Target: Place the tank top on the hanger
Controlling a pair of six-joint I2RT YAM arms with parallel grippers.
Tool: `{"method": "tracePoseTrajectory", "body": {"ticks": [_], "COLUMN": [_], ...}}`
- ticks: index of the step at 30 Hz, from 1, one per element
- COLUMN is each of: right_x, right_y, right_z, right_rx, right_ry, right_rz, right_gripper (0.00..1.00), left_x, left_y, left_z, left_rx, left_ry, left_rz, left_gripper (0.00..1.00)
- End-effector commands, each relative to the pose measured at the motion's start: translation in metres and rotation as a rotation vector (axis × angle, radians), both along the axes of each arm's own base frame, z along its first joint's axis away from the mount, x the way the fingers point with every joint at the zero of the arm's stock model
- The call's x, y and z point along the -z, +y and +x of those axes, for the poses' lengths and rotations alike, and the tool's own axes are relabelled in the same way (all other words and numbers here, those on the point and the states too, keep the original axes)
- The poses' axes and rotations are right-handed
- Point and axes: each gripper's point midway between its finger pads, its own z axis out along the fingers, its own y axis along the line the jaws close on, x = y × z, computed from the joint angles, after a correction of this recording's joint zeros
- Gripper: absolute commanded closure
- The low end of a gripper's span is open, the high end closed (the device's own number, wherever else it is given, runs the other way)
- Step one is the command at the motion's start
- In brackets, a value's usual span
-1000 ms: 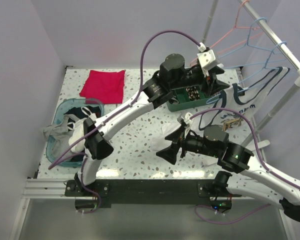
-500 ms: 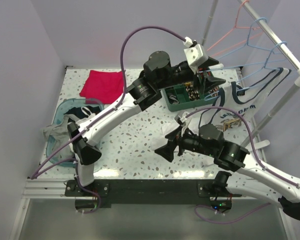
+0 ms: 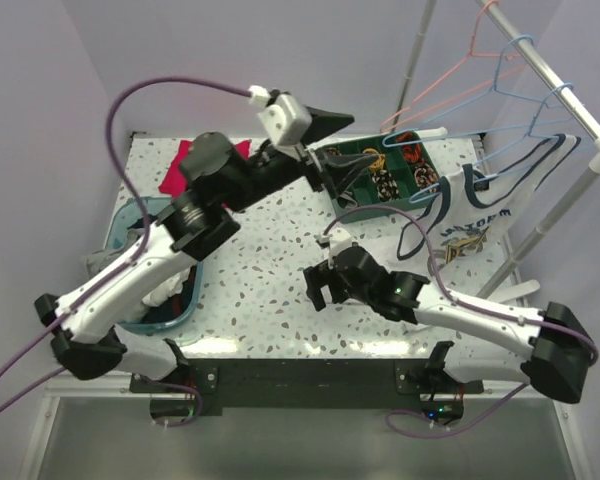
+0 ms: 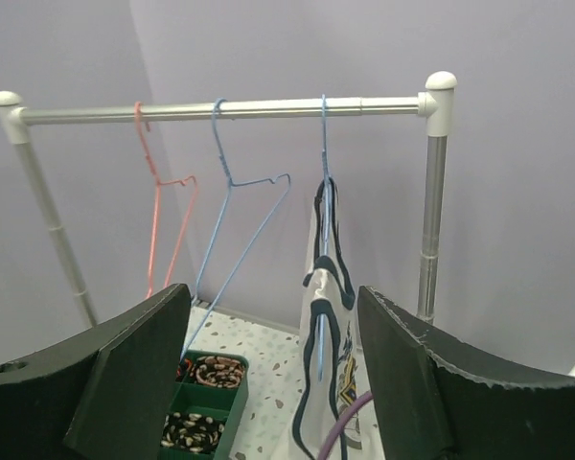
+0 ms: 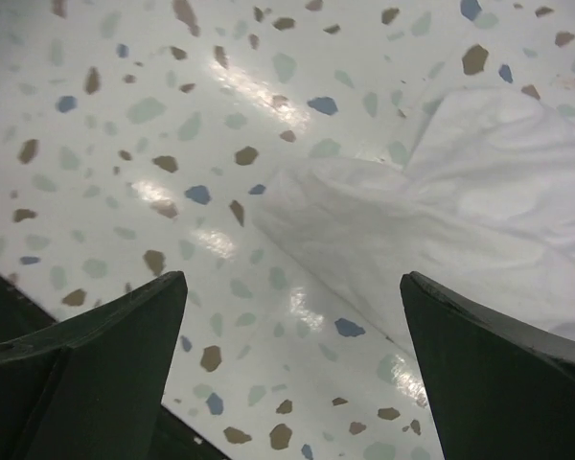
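**On the rail [image 4: 220, 109]: tank top [image 4: 331, 335] hung, both tools empty**

Left wrist: the tank top hangs on the hanger [image 4: 323, 163], hooked near the rail's right post. The left gripper [image 4: 273, 374] is spread wide and faces the rail.
Top: the right gripper [image 3: 315, 287] sits low, well away from the rail.
Right wrist: its fingers are wide apart over white fabric [image 5: 441, 211] on the table [image 5: 125, 144].

A red folded cloth [image 3: 173, 172] was laid at the far-left corner of the surface [image 3: 270, 275]. A teal basket [image 3: 170, 318] of clothes was set at its left edge, and a green compartmented tray [image 4: 234, 414] by the far edge.
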Motion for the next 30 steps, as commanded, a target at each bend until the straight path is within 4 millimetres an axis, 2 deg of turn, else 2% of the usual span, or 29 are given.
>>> {"method": "tracePoseTrajectory", "body": {"ticks": [1,2,4,5,7,9,11,15,18,20,21,22,24,25,27,28,30], "right_x": [-0.002,0.013,0.02,0.031,0.04,0.053,0.064,0.083,0.084,0.092,0.091,0.095,0.094,0.093,0.086,0.082,0.067], "right_y": [0.005,0.005,0.008,0.006,0.007,0.002,-0.007,-0.021,-0.026,-0.031,-0.035,-0.042,-0.054,-0.067,-0.089,-0.11,-0.13], "right_z": [0.042,0.046,0.055,0.059,0.065,0.071,0.079,0.088,0.097,0.098,0.102,0.103,0.107,0.107,0.113,0.115,0.119], "right_rx": [0.168,0.175,0.192,0.197,0.204,0.219,0.251,0.295,0.335,0.352,0.376,0.401,0.45,0.494,0.567,0.63,0.702], "right_ry": [-0.115,-0.107,-0.127,-0.13,-0.136,-0.116,-0.094,-0.044,-0.036,-0.021,-0.03,-0.017,-0.012,-0.013,-0.026,-0.03,-0.049], "right_rz": [-0.031,-0.079,-0.109,-0.155,-0.185,-0.211,-0.22,-0.24,-0.267,-0.305,-0.318,-0.342,-0.363,-0.394,-0.428,-0.472,-0.495], "right_gripper": [0.01,0.01,0.02,0.01,0.02,0.01,0.01,0.02,0.08,0.14,0.19,0.38,0.62,0.8,0.89,0.91,0.91], "left_x": [0.003,0.017,0.037,0.061,0.086,0.125,0.151,0.174,0.186,0.193,0.195,0.197,0.199,0.199,0.201,0.202,0.204], "left_y": [0.05,0.06,0.07,0.076,0.086,0.099,0.109,0.122,0.129,0.131,0.132,0.133,0.134,0.134,0.136,0.137,0.137], "left_z": [-0.004,-0.009,-0.01,-0.013,-0.012,-0.015,-0.019,-0.027,-0.029,-0.03,-0.03,-0.03,-0.031,-0.031,-0.031,-0.032,-0.031], "left_rx": [-0.131,-0.136,-0.166,-0.174,-0.217,-0.252,-0.273,-0.286,-0.304,-0.312,-0.314,-0.315,-0.317,-0.317,-0.321,-0.323,-0.328], "left_ry": [0.075,0.108,0.157,0.203,0.25,0.316,0.361,0.401,0.413,0.42,0.422,0.419,0.42,0.419,0.415,0.414,0.414], "left_rz": [-0.081,-0.078,-0.06,-0.032,-0.007,0.039,0.06,0.077,0.092,0.107,0.109,0.117,0.125,0.126,0.134,0.136,0.141], "left_gripper": [0.24,0.24,0.24,0.25,0.25,0.25,0.25,0.25,0.25,0.25,0.25,0.25,0.25,0.25,0.25,0.25,0.25]}}
